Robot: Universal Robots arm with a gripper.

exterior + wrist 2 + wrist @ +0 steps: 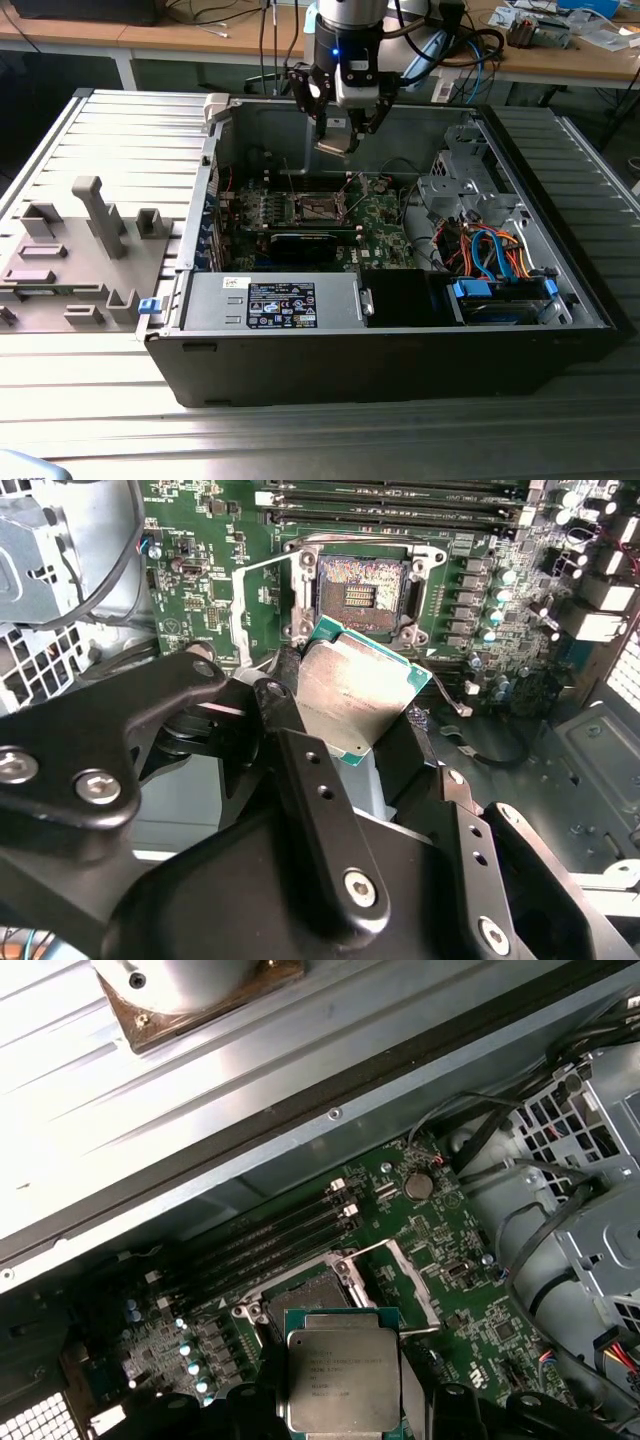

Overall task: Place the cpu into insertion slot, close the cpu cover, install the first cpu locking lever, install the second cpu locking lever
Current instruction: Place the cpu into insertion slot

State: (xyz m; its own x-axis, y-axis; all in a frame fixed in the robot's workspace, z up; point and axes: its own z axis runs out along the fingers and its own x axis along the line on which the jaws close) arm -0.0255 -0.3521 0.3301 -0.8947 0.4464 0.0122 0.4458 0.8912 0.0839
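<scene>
My gripper hangs over the open computer case, shut on the cpu. In the second wrist view the cpu, a flat silver-grey chip with a green edge, sits tilted between the black fingers. Beyond it lies the insertion slot, a dark square socket with a silvery rim on the green motherboard, uncovered and holding nothing. In the first wrist view the cpu floats just in front of the insertion slot, and the cpu cover stands swung open beside it.
A black card lies near the socket, with the labelled power supply in front. Long memory slots run beside the socket. A drive cage with blue cables fills the case's right. A grey parts fixture stands left of the case.
</scene>
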